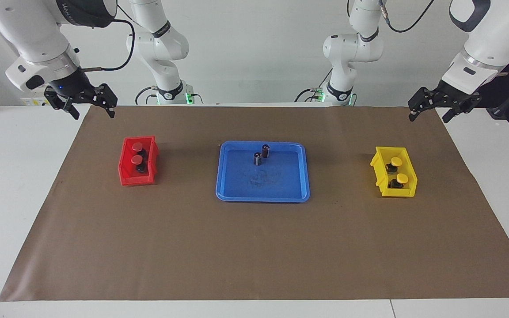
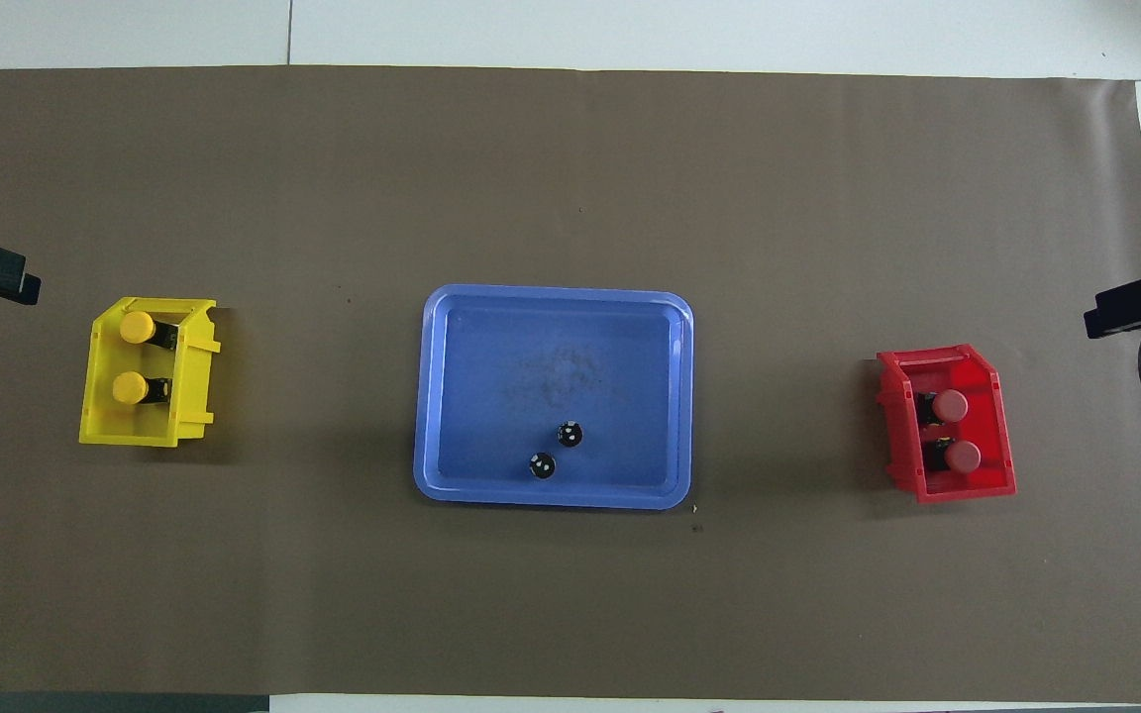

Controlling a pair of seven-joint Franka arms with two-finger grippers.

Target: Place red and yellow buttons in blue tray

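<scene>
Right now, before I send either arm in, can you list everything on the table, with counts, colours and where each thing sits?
red buttons: 2, red caps, in the red bin.
yellow buttons: 2, yellow caps, in the yellow bin.
dark cylinders: 2, black, upright in the blue tray's robot-side half.
blue tray: 1, blue, mid-mat.
red bin: 1, red, toward the right arm's end.
yellow bin: 1, yellow, toward the left arm's end.
mat: 1, brown, covering the table.
right pincer: 1, black, open, raised, waiting.
left pincer: 1, black, open, raised, waiting.

Glossy plastic blue tray [image 1: 298,192] (scuffed)
</scene>
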